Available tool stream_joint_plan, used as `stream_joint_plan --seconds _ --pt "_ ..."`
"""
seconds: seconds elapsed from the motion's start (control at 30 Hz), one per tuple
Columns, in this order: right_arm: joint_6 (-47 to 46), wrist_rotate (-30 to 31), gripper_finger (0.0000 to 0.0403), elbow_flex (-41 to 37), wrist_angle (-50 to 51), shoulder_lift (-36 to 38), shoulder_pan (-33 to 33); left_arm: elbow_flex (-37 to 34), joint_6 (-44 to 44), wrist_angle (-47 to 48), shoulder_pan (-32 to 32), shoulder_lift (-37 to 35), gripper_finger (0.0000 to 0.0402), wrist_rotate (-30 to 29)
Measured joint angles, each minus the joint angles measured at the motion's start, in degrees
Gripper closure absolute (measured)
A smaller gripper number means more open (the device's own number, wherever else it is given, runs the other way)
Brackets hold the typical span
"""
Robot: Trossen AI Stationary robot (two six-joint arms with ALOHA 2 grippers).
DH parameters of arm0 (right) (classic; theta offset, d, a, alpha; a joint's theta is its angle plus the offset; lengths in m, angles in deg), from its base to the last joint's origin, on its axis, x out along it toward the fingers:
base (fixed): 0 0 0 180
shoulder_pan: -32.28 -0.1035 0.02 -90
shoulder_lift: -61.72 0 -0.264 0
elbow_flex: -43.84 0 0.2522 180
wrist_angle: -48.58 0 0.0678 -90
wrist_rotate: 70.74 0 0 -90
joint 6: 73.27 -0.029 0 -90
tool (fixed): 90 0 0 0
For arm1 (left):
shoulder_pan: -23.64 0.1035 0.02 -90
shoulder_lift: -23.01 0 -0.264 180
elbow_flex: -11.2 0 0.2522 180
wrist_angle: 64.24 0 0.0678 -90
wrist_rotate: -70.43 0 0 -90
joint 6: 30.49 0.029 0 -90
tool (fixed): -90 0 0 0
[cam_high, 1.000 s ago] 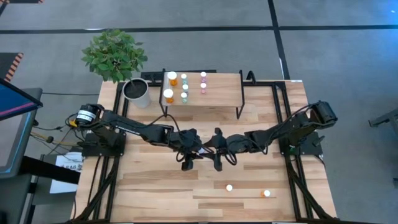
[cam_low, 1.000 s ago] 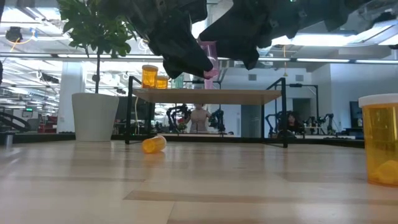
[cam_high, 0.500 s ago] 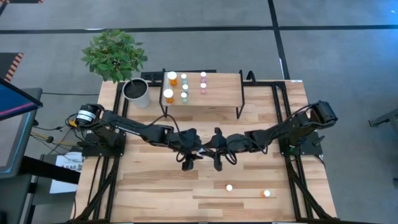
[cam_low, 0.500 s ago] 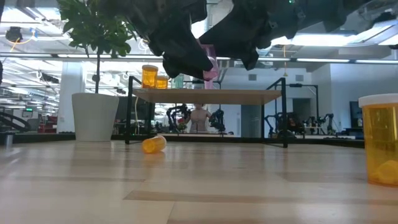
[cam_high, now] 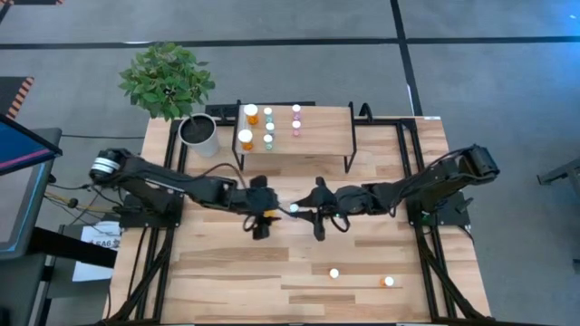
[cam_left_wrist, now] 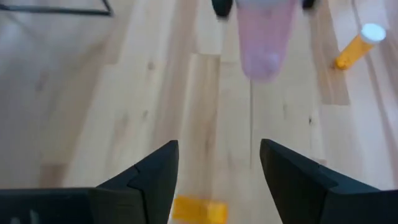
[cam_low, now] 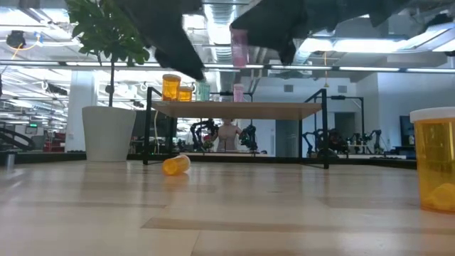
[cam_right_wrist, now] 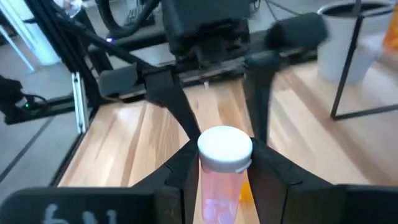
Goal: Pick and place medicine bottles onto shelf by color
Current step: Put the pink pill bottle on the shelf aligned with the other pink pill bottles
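Observation:
A pink medicine bottle point(cam_right_wrist: 222, 177) with a white cap hangs upright over the table's middle, and my right gripper point(cam_right_wrist: 224, 163) is shut on it. My left gripper point(cam_left_wrist: 217, 152) stands open just to the bottle's left, nothing between its fingers; the bottle point(cam_left_wrist: 264, 37) shows ahead of it. In the high view the cap point(cam_high: 293, 208) lies between the left gripper point(cam_high: 263, 215) and the right gripper point(cam_high: 308, 211). The shelf point(cam_high: 317, 145) stands at the far middle, with orange, teal and pink bottles point(cam_high: 268, 127) upright on its left half. My right gripper pinches the pink bottle's body just under the white cap point(cam_right_wrist: 219, 180) between its two fingers point(cam_right_wrist: 264, 168). The fingers come nearly level from the table's right. The bottle point(cam_low: 239, 50) stands upright, cap up, lifted well clear of the table.
A white-capped bottle point(cam_high: 333, 273) and an orange one point(cam_high: 389, 282) sit near the front right. In the low view an orange bottle point(cam_low: 175, 165) lies on its side and another point(cam_low: 435, 160) stands at the right. A potted plant point(cam_high: 198, 134) stands left of the shelf.
My left gripper has let go of the pink bottle and drawn back toward the table's left edge, rising a little. The bottle has passed into my right gripper, upright, and has gone up slightly with it.

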Motion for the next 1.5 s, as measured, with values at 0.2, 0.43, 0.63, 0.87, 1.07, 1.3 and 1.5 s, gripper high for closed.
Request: stream_joint_plan --seconds 0.2,0.43,0.63,0.87,1.07,1.3,1.5 --pt "3.60 1.02 0.0267 0.00 -0.85 3.59 1.10 -7.63 -2.04 -1.17 -2.24 -14.06 0.0190 -8.53" --pt "8.43 9.23 0.0264 0.04 -5.68 4.79 8.50 -20.24 1.75 -20.99 -4.92 -30.00 0.0190 -12.57" --pt "8.03 9.36 0.0264 -0.06 -6.09 3.76 18.38 -26.17 3.77 -29.36 -5.82 -38.17 0.0190 -12.22" --pt "5.46 6.08 0.0259 0.14 -8.11 0.64 25.48 -27.24 3.91 -29.48 -5.84 -40.11 0.0190 -11.89" --pt "5.34 4.99 0.0259 0.06 -9.01 -1.52 26.38 -27.30 4.48 -30.08 -5.73 -39.21 0.0190 -12.05" --pt "5.93 4.81 0.0257 1.89 -9.84 -4.96 26.10 -27.30 4.50 -30.45 -5.76 -39.25 0.0190 -12.05" --pt "7.53 4.91 0.0257 6.05 -6.47 -7.87 26.19 -27.30 4.24 -30.38 -5.76 -39.22 0.0190 -12.05"
